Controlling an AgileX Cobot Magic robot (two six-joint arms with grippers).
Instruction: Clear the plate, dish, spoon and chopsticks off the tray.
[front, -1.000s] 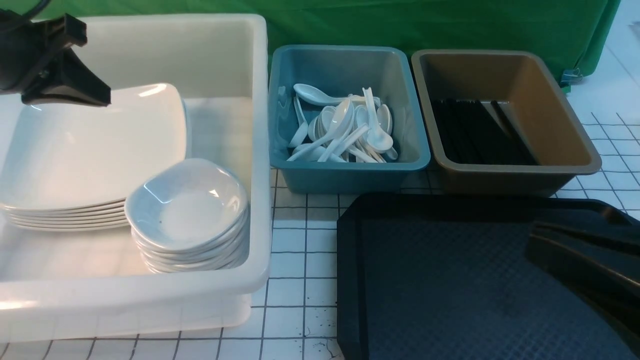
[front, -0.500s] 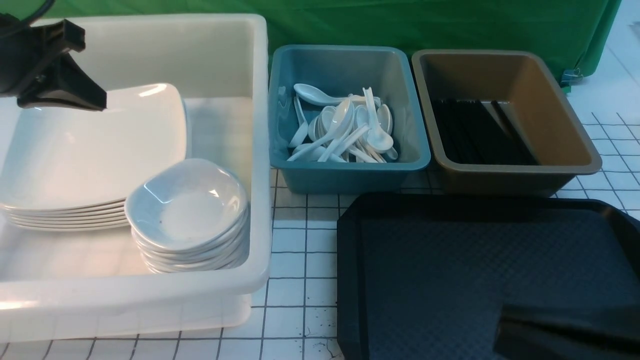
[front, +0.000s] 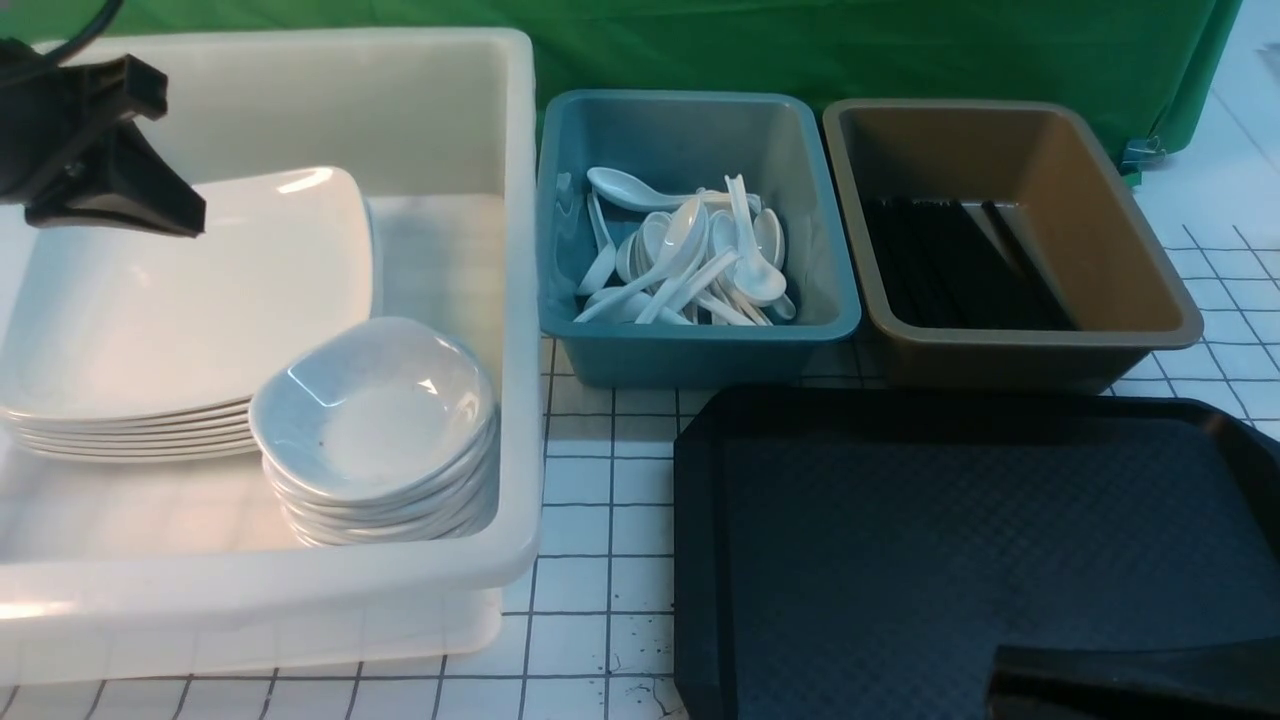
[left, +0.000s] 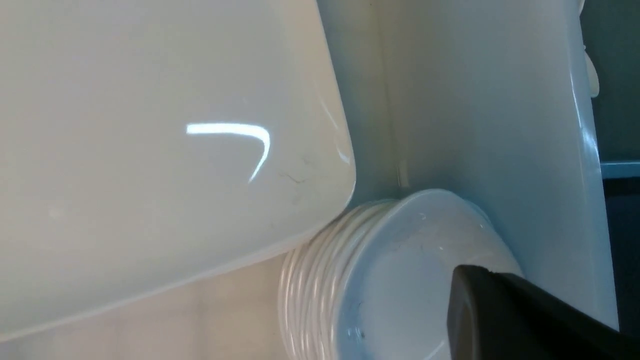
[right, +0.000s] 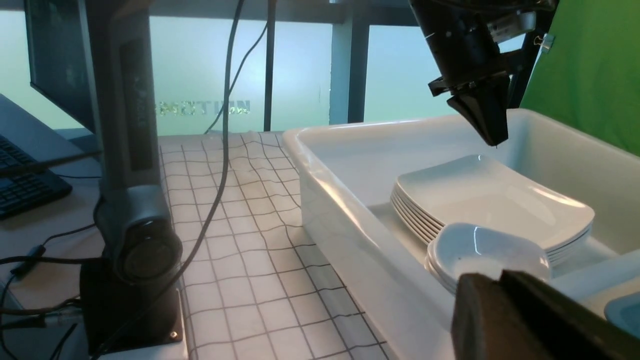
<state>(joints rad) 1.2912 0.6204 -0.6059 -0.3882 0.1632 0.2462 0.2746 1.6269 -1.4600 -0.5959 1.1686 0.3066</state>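
The black tray (front: 950, 560) lies at the front right with nothing on it. The large white plate (front: 190, 300) tops a stack in the white bin (front: 520, 300); it also shows in the left wrist view (left: 150, 150) and the right wrist view (right: 495, 200). Small white dishes (front: 375, 420) are stacked beside it. Several white spoons (front: 690, 260) lie in the teal tub. Black chopsticks (front: 960, 265) lie in the brown tub. My left gripper (front: 190, 215) hangs shut and empty above the plate stack. My right gripper (front: 1010, 670) is shut and empty, high over the tray's near right corner.
The teal tub (front: 700, 350) and brown tub (front: 1010, 350) stand side by side behind the tray. The white bin fills the left side. A checked cloth (front: 600, 520) covers the table between bin and tray. A green backdrop hangs behind.
My right gripper has drawn back from the tray's right side to its near right corner. My left gripper has shifted slightly left and down above the plates.
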